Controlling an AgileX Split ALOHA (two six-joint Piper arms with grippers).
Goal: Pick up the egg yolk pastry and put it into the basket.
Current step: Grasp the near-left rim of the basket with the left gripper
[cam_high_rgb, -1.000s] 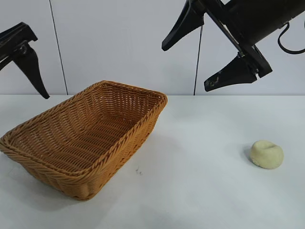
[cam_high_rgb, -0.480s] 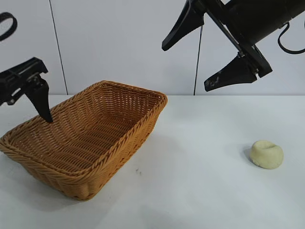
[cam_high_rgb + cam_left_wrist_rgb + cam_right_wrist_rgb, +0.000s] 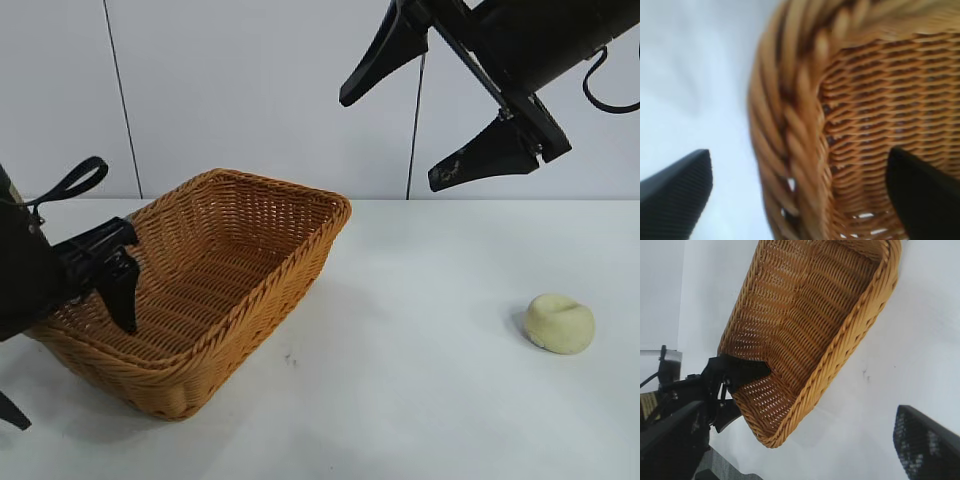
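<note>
The small pale-yellow domed egg yolk pastry (image 3: 560, 323) is looking soft and crushable (gentle side pinch); the right gripper (image 3: 425, 110) is hanging spread wide above, the left gripper (image 3: 800, 192) gaping astride the orange-brown woven wicker basket (image 3: 300, 275) rim

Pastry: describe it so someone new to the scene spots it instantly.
Start at the big wicker basket on the white table. Look well to its right, toward the table's edge, under the raised right tool. The pastry is the lone small pale-yellow dome with a dimpled top.

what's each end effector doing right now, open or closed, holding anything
Left end effector: open, empty, straddling the basket rim.
Right end effector: open, empty, raised above the table, away from the egg yolk pastry.
</note>
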